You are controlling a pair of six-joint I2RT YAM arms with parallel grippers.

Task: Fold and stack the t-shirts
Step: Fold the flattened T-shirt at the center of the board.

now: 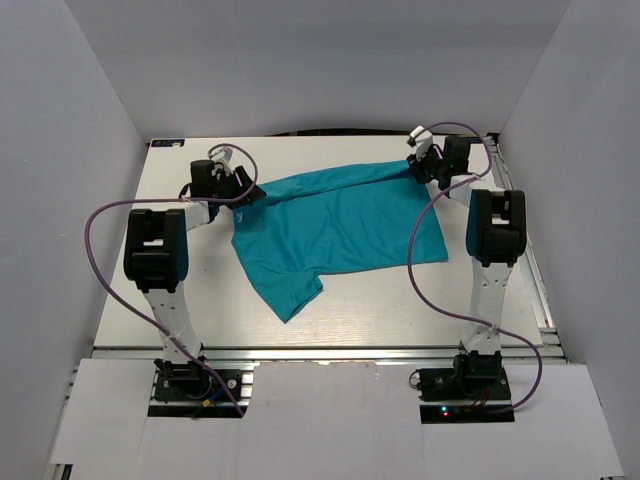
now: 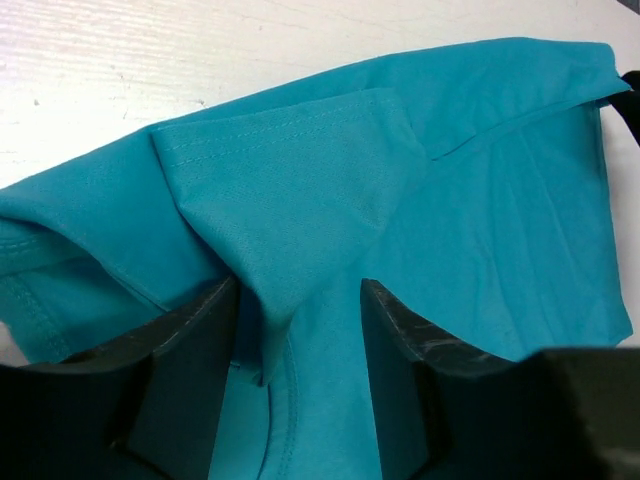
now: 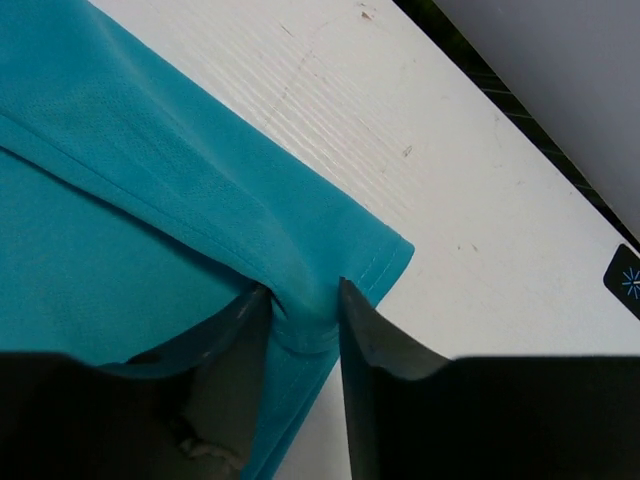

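Illumination: bright, even and diffuse, from above. Pale grey enclosure walls uniformly lit, no hot spots. Flat white wooden table carries only faint, soft shadows beside the arms; near overexposed at top left of the left wrist view. Plain teal soft fabric t-shirt: weave sharp in both wrist views, folds gently shaded. Left gripper and right gripper: black fingers underexposed, out of focus.

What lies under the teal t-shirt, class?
Only the white table shows around the t-shirt; the part beneath is covered by cloth, so nothing there can be seen.
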